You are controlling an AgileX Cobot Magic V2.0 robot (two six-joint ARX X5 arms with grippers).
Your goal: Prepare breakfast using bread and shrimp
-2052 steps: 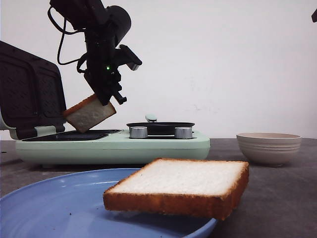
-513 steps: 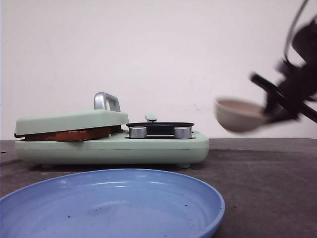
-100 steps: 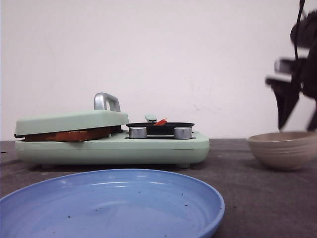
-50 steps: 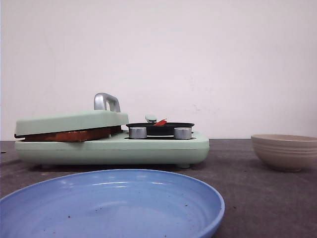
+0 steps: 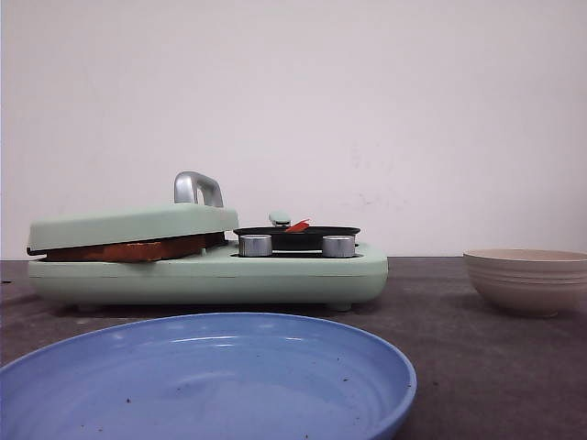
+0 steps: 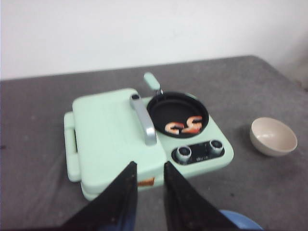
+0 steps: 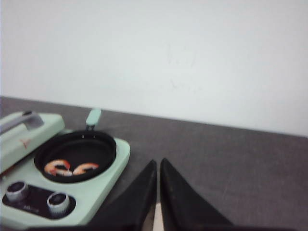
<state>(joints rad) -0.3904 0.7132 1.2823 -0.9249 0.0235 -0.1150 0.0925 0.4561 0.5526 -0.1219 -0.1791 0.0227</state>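
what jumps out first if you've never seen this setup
The mint-green cooker mid-table draws the eye: its lid is shut on the bread, whose browned crust shows in the gap. Beside the lid, two orange shrimp lie in its small black pan. An empty blue plate fills the foreground of the front view, and a beige bowl sits on the table to the cooker's right.

Evenly and softly lit, bright against the white wall, with only faint shadows on the dark table (image 5: 477, 367) under the green cooker (image 5: 211, 270). Mild sheen on the blue plate (image 5: 206, 385) in front of the cooker. Both wrist views soft and hazy, slightly washed out.
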